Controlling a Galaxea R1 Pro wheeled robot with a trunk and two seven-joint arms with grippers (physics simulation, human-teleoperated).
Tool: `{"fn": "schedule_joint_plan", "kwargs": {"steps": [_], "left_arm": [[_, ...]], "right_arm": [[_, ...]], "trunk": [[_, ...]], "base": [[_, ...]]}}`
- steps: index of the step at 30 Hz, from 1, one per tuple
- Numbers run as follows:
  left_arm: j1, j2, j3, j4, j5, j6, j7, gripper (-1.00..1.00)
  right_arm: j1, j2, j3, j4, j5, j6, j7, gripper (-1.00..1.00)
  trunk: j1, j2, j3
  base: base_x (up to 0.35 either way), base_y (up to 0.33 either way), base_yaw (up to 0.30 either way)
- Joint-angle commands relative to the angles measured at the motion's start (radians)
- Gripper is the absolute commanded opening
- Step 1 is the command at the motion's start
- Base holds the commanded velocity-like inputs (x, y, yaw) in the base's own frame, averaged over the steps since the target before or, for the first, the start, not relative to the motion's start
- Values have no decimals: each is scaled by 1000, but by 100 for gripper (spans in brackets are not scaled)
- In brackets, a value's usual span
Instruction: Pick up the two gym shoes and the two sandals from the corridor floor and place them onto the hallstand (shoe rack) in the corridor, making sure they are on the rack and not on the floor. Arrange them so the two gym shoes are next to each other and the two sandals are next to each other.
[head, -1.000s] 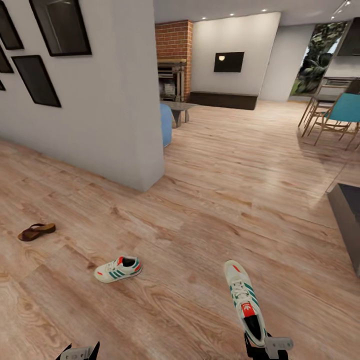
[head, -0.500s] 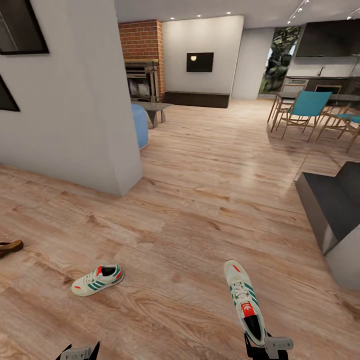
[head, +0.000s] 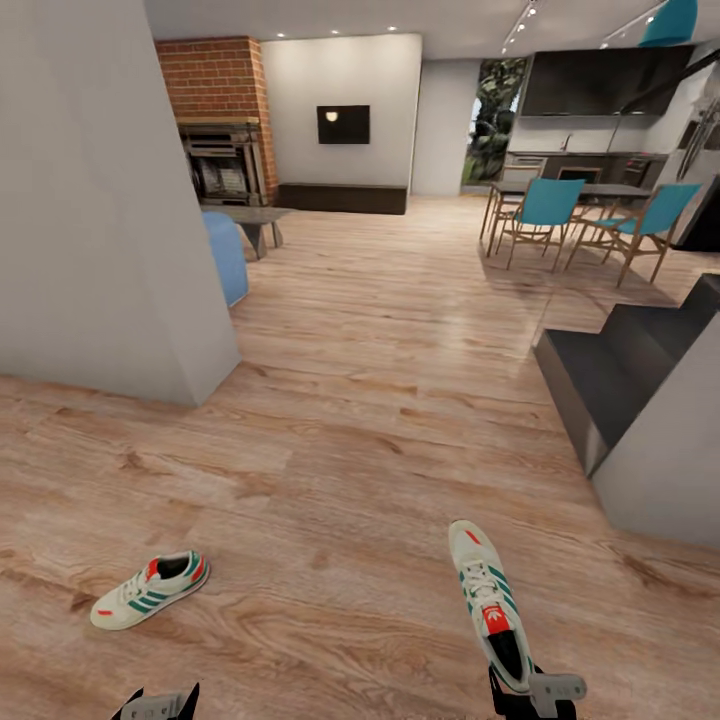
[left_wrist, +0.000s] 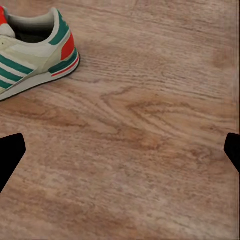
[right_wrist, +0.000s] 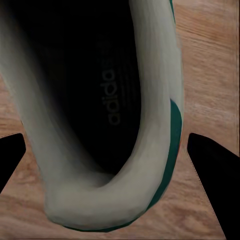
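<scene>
Item: gym shoe, held (head: 487, 600). White-cream upper, teal side stripes, red-orange tongue patch, white laces. It was carried low in front of the robot on its right side, toe pointing away, heel toward the right gripper (head: 527, 698). In the right wrist view the dark insole and the padded heel collar (right_wrist: 112, 200) lay between the two dark fingertips (right_wrist: 212, 170), which stood either side of the heel; the fingers were closed on the heel end.

Handling, as judged: light; sole fairly stiff, collar and upper soft enough to give under pressure. With the toe cantilevered well out from the grip, it looked apt to droop or pivot if swung quickly. Heel collar or the sole's midsection judged the soundest holds; laces unsuitable.

Item: gym shoe, loose (head: 150, 589). Same pattern, lying upright on the corridor floor (head: 360, 440), well apart from the held shoe, on the robot's left. Its heel with red patch (left_wrist: 68, 46) appeared in the left wrist view.

Left gripper (head: 158, 705): fingers spread wide, holding nothing, over bare planks beside that shoe.

Surroundings: grey wall corner (head: 120, 250), dark steps (head: 620, 370), dining chairs (head: 545, 205).
</scene>
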Motion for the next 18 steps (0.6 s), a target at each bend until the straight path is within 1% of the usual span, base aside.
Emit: {"fn": "schedule_joint_plan", "kwargs": {"steps": [1,14,18], "left_arm": [[0,0,6,1,4,-1,-10,100],[0,0,5,0,6,-2,-18,100],[0,0,5,-1,5,-1,-19,100]], "right_arm": [[-1,1,-5,1,8,-4,4,-100],[-1,1,-5,2,8,-4,5,-100],[-1,1,-5,2,8,-4,5,-100]], "trunk": [[0,0,-1],[0,0,-1],[15,-28,-13]], "base": [[0,0,-300],[0,0,-300],[0,0,-300]]}}
